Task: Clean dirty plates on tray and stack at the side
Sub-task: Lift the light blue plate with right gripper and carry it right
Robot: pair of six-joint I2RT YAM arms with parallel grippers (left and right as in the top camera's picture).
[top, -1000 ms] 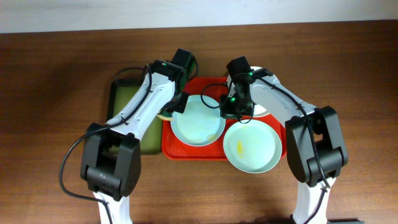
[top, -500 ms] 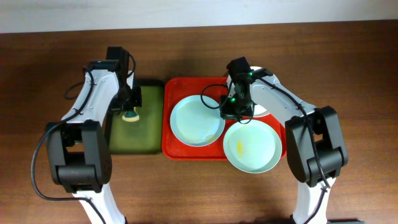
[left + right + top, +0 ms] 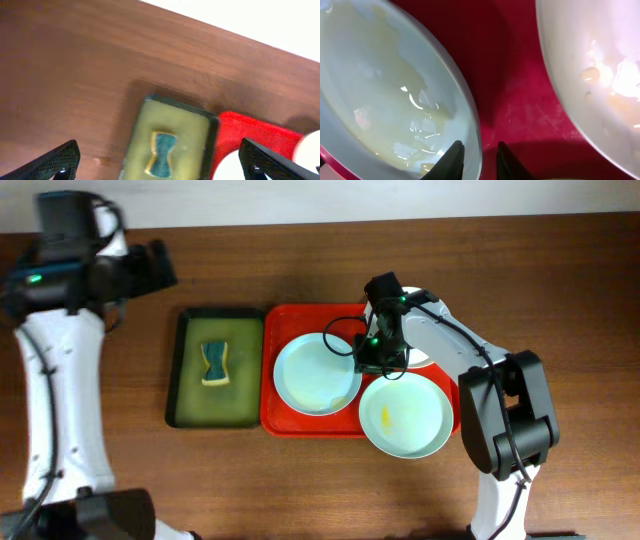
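Note:
The red tray holds a light blue plate with a faint yellowish film. A white plate at the tray's back right is mostly hidden by my right arm. A pale mint green plate with a yellow smear overlaps the tray's front right rim. My right gripper is partly open over the light blue plate's right rim, one finger on each side. The white plate lies just to its right. My left gripper is open and empty, raised high at the back left.
A dark green tray stands left of the red tray and holds a teal and yellow sponge. Both show in the left wrist view, the tray and the sponge. Bare brown table surrounds both trays.
My left gripper carried the sponge from the light blue plate's left edge to the green tray, let go of it, and rose away to the back left. The right arm has not moved.

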